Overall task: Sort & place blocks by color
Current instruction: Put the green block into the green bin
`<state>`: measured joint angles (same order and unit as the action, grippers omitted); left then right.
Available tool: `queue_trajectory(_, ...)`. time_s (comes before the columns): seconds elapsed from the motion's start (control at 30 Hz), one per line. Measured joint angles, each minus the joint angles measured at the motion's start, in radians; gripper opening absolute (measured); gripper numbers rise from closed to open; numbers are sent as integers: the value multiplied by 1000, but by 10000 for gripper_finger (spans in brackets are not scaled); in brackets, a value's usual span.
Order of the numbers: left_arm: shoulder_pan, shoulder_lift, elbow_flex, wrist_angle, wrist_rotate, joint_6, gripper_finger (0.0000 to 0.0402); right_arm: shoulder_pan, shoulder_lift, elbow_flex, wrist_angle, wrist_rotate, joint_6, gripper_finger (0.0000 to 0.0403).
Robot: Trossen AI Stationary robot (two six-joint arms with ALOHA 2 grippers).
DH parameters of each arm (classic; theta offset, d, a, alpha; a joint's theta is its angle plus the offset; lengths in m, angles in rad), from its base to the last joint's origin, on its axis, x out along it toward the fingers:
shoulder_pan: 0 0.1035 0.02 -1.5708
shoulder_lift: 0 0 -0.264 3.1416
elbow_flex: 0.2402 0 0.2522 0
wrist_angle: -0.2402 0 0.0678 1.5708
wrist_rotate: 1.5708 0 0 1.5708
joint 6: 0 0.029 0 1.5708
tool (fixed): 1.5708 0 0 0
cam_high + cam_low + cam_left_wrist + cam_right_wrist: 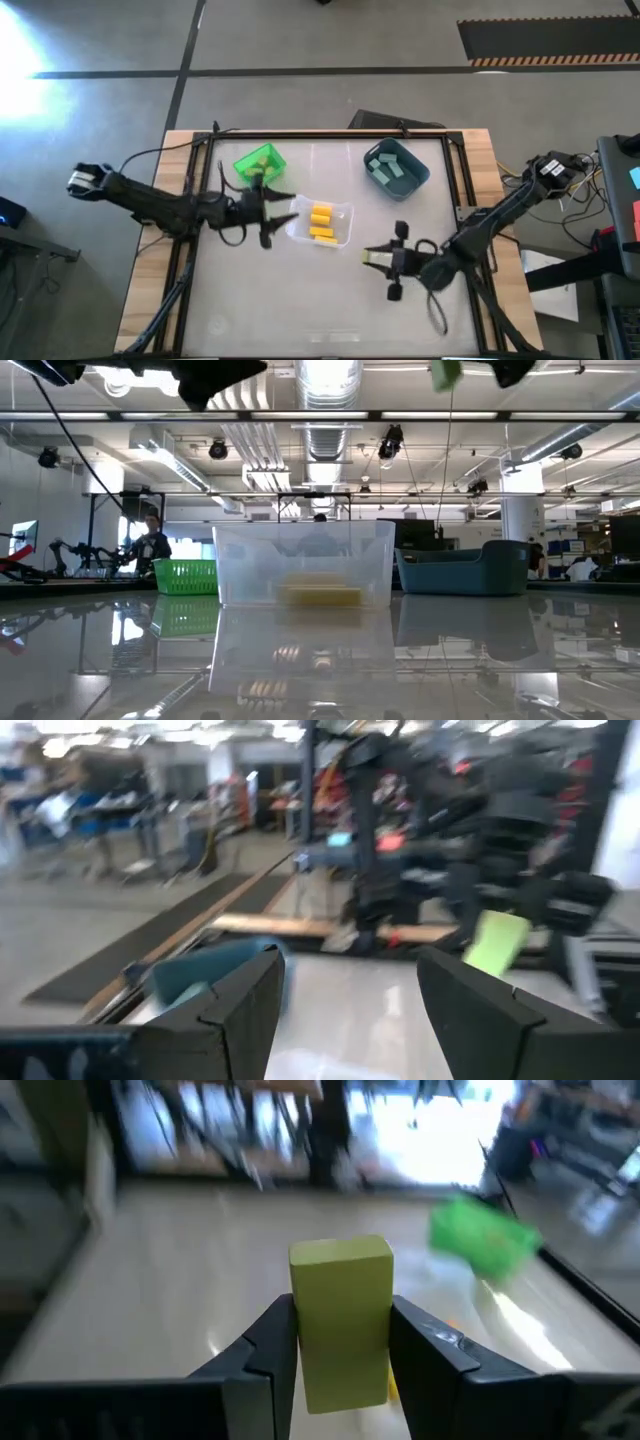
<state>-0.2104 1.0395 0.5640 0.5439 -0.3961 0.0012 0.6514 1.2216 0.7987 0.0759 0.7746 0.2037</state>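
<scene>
My right gripper (380, 259) hangs above the table's right half, shut on a light green block (340, 1295). That block also shows in the high view (374, 259), at the top of the low view (446, 372) and in the left wrist view (497, 942). My left gripper (272, 212) is open and holds nothing, between the bright green bin (260, 163) and the clear bin (322, 222). Yellow blocks (320, 222) lie in the clear bin. Pale teal blocks (385, 168) lie in the dark blue-grey bin (412, 170). My right gripper pinches the light green block between its two fingers (262, 1350), one on each of two opposite side faces (300, 1330). The fingers come about level from the table's right side. The block's end sticks out past the fingertips, and the block is lifted well clear of the table.
The three bins stand in the far half of the table: green (187, 575), clear (303, 565) and dark blue-grey (465, 568). The near half is bare glossy surface (300, 310). A black frame (455, 180) runs along the table's edges. A person (150, 545) stands in the room beyond.
</scene>
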Motion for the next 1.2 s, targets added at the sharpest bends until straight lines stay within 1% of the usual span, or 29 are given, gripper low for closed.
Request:
queue_trajectory(0.07, -37, 61, 0, 100, 1, 26, 215, -49, -8, -62, 239, -71, -80, 113)
queue_trajectory(0.13, -64, 120, 0, 188, 0, 44, 215, -95, -9, -114, 434, -160, -126, 113)
queue_trajectory(0.2, -78, 183, 0, 276, 1, 50, 215, -139, -7, -148, 575, -246, -145, 113)
queue_trajectory(0.27, -86, 248, 6, 346, 0, 50, 215, -177, -6, -168, 654, -306, -153, 113)
queue_trajectory(0.4, -86, 372, 78, 390, 0, 50, 215, -231, -6, -171, 676, -360, -160, 113)
queue_trajectory(0.53, -86, 478, 176, 390, 23, 72, 215, -256, -6, -168, 677, -364, -152, 113)
queue_trajectory(0.67, -86, 555, 250, 390, 49, 66, 215, -259, -6, -168, 676, -364, -163, 113)
queue_trajectory(0.8, -84, 596, 287, 390, 101, 31, 215, -258, -6, -168, 663, -364, -162, 113)
queue_trajectory(1.03, -62, 610, 302, 389, 103, -21, 215, -258, -6, -168, 662, -364, -163, 113)
queue_trajectory(1.2, -45, 610, 302, 386, 103, -25, 215, -259, -6, -167, 662, -363, -173, 113)
